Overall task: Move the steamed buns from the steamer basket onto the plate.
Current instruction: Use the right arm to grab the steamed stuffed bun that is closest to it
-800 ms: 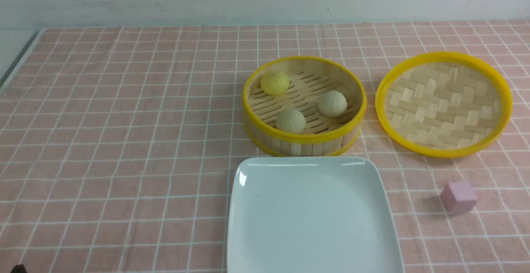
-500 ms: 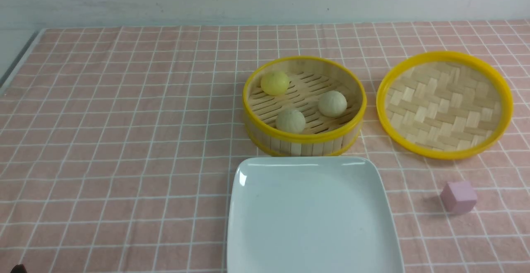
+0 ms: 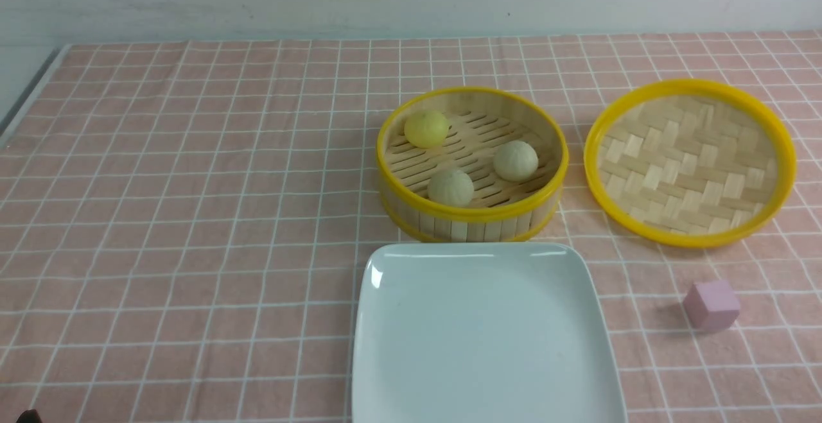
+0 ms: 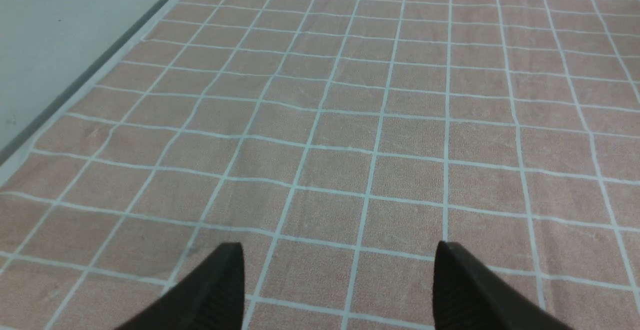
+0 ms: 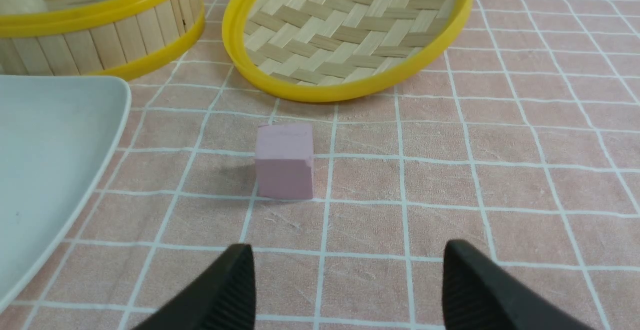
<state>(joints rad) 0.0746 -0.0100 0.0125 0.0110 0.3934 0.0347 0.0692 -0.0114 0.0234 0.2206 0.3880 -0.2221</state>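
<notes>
So all three steamed buns are sitting in the steamer basket [image 3: 472, 165], which is roughly mid-surface, a bit toward the far edge and right of center. The yellow bun [image 3: 426, 128] is at the far-left of the basket floor, one beige bun [image 3: 515, 160] is on the right side, and the other beige bun [image 3: 451, 187] is up against the near wall. None of them touch each other. The plate [image 3: 481, 333] is empty, right at the near edge of the surface, its far rim just beside the basket.

To the right of the basket is the shallow woven tray [image 3: 690, 162], and nearer the front edge there's a little pink cube [image 3: 711, 305], well apart from the plate.

Funny thing: the front view barely shows my arms at all. The wrist views fill that in. My left gripper [image 4: 340, 285] is spread wide with nothing in it, hovering over bare checked cloth near the left edge of the surface, and none of the task stuff is in its view. My right gripper [image 5: 350, 285] is also wide open and empty, pointed at the cube [image 5: 284, 160], with the plate's corner [image 5: 55, 170], the tray [image 5: 350, 29] and part of the basket [image 5: 100, 24] beyond.
</notes>
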